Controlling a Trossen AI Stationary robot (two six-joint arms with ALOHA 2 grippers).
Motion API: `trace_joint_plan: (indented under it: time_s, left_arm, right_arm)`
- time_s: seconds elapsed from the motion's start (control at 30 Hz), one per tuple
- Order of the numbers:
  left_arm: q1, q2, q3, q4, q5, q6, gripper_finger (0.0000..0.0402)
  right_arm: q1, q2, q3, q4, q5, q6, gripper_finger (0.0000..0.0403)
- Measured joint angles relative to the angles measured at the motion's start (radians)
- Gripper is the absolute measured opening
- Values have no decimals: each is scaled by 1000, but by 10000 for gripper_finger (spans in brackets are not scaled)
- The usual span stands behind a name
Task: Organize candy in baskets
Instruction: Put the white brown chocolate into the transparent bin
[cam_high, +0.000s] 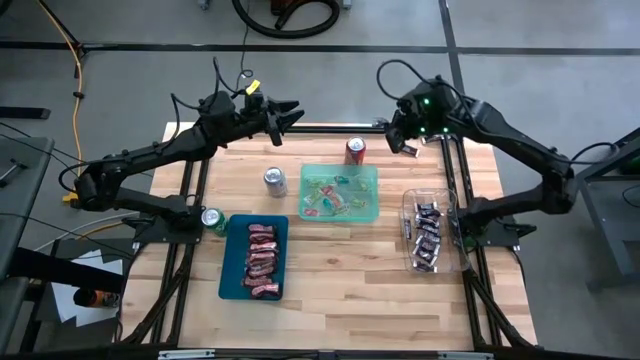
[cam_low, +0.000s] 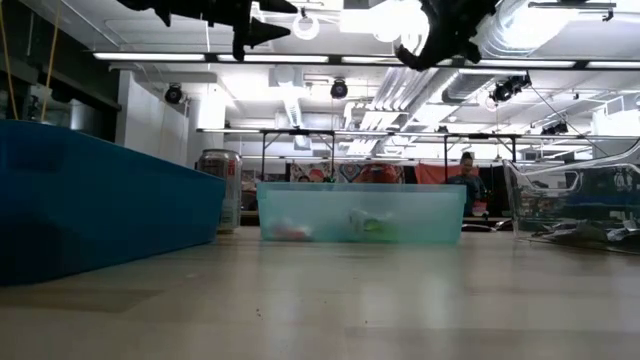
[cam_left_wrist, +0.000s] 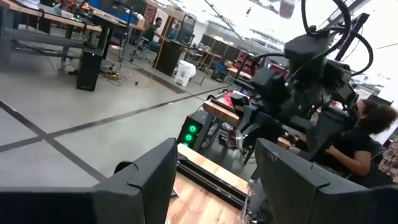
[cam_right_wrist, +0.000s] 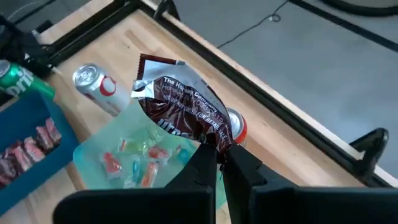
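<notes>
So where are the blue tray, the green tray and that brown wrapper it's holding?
blue tray (cam_high: 232, 275) high view, left rim.
green tray (cam_high: 340, 167) high view, far rim.
brown wrapper (cam_right_wrist: 183, 112) right wrist view, printed middle.

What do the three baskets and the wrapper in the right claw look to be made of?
Teal basket: opaque plastic, by its solid colour. Green basket: translucent plastic, candies showing through. Clear basket: transparent plastic. Wrapper held by the right claw: probably foil-lined film, crinkled and shiny.
</notes>
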Motion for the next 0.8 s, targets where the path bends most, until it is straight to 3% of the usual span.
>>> trace_joint_plan:
  time_s: [0.1, 0.23, 0.33, 0.43, 0.67, 0.8]
  left_arm:
    - [0, 0, 0, 0, 0, 0, 203]
    - [0, 0, 0, -1, 0, 0, 203]
    - [0, 0, 0, -1, 0, 16, 203]
    - [0, 0, 0, -1, 0, 64, 203]
    - [0, 0, 0, 0, 0, 77, 203]
    - [0, 0, 0, -1, 0, 77, 203]
  right_arm:
    - [8, -15, 0, -65, 6, 46, 1]
    - [33, -44, 0, -312, -141, 82, 1]
    - [106, -71, -1, -561, -274, 118, 1]
    - [222, -127, -41, -710, -289, 248, 1]
    - [523, -360, -349, -555, -295, 797, 0]
    - [647, -448, -525, -420, -384, 1024, 0]
